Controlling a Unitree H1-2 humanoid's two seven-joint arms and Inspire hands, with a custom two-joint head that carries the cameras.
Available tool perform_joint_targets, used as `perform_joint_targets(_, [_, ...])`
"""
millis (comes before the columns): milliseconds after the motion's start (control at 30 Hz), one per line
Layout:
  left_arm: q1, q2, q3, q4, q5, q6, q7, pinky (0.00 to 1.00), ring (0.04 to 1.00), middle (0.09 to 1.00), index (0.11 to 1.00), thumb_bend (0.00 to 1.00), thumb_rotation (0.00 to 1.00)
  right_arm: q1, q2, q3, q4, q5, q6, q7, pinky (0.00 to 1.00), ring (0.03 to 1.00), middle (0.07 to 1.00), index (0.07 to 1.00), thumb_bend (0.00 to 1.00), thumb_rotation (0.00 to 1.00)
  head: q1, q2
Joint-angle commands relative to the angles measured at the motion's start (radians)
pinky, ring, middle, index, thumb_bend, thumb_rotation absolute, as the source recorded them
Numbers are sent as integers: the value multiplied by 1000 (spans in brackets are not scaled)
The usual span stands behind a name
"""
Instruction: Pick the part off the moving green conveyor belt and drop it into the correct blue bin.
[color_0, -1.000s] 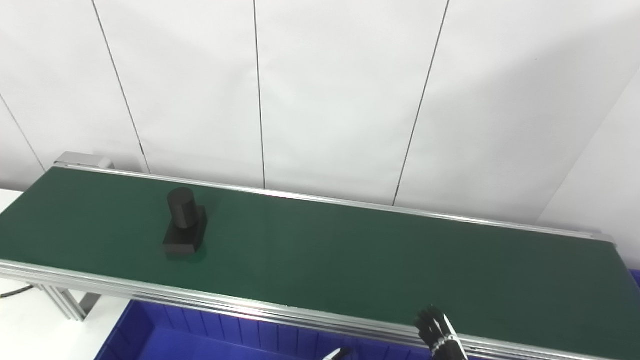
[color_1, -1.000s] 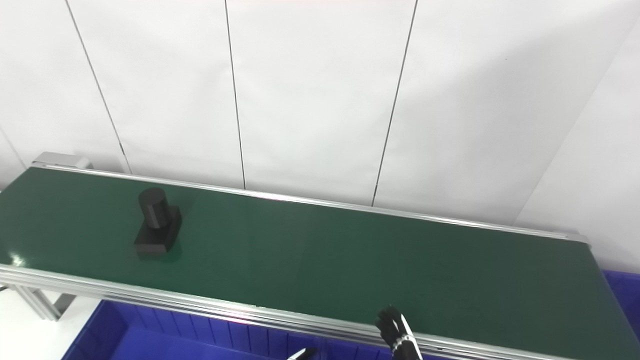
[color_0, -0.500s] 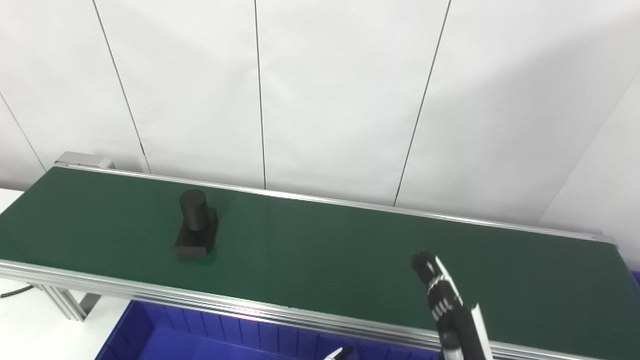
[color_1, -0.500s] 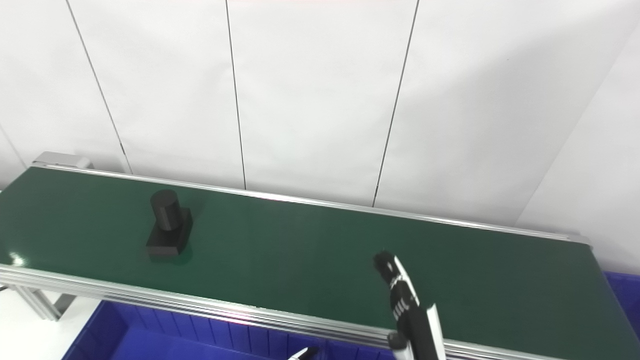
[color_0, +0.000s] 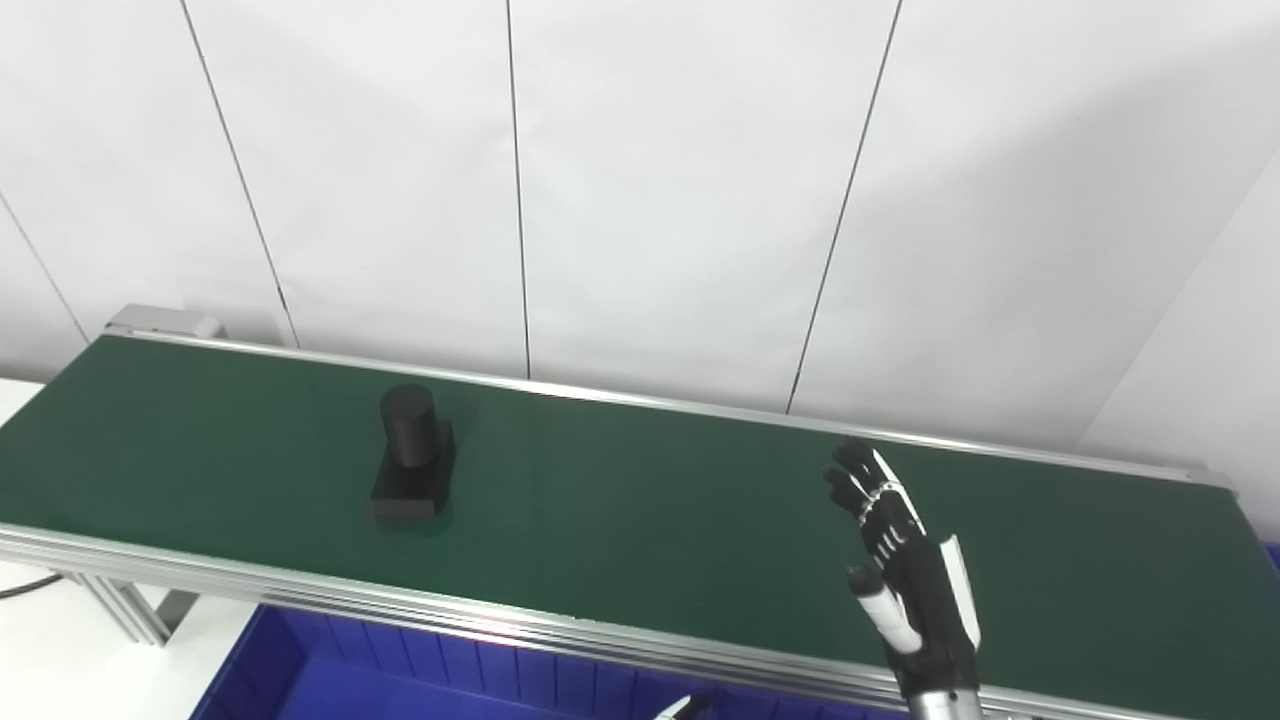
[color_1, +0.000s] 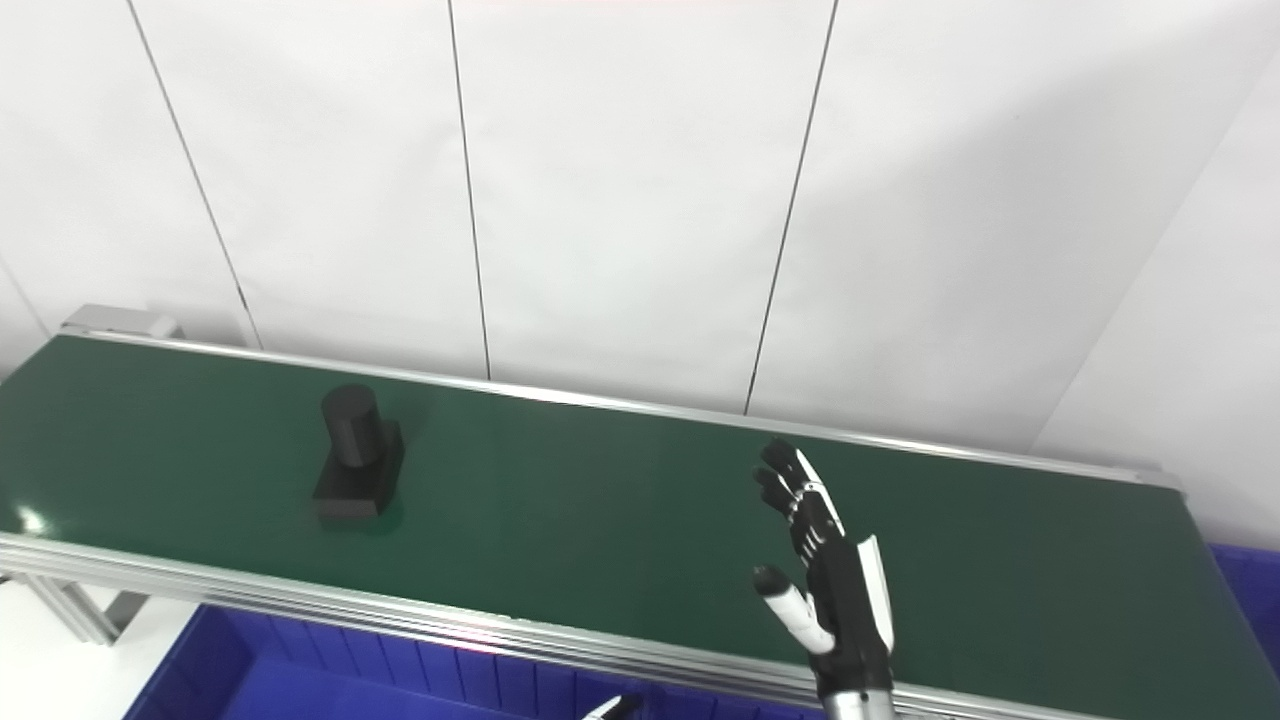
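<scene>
The part (color_0: 410, 462) sits left of centre in the frame, on the green belt (color_0: 640, 520), in the middle of the belt's width. It is a matte black piece: an upright round post on a flat rectangular base, the base lying flat on the belt. It is judged rigid and solid, probably plastic or metal, fairly light, not fragile. The matte finish suggests a surface that is not very slippery. The best hold is judged to be around the upright post, fingers on one side and thumb opposite, since the base is low and hard to get under. A tall post on a moving belt could be tipped by a sideways knock.

The right hand (color_0: 905, 580) is seen at lower right of the frame, over the near half of the belt, well apart from the part. It is spread wide, fingers extended up and away, thumb (color_1: 790, 605) out to the side, nothing held.

Of the left hand only a small white tip (color_0: 680, 708) is seen at the bottom edge; its state cannot be told.

A blue bin (color_0: 300, 670) is seen at lower left, below the belt's near silver rail (color_0: 300, 585). A second blue edge (color_1: 1245, 580) shows at far right. A white panelled wall (color_0: 640, 180) fills the upper frame.
</scene>
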Motion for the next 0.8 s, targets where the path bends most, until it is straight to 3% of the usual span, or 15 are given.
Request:
perform_joint_targets(0, [-21,-16,0,-11,4,-34,15,910,952,966,938,969,825,-50,4,-3,-1,-14,-34,-14,841,855,892,906,818,721,1,1])
perform_joint_targets(267, [-18,-9,-4,-21,3,-34,26,906,945,962,934,958,818,-85,50,-10,35,27,2,-15,832,864,920,937,798,669,-10,15])
perform_joint_targets(600, [-14,-5,2,-27,-11,-34,4,927,949,967,935,952,804,-119,84,-8,106,-14,12,-41,852,868,916,937,788,623,-24,11])
perform_joint_targets(767, [-15,-7,-1,-22,-10,-34,6,921,949,967,937,952,801,-150,83,-12,166,-58,3,-78,834,847,906,927,773,544,-21,8])
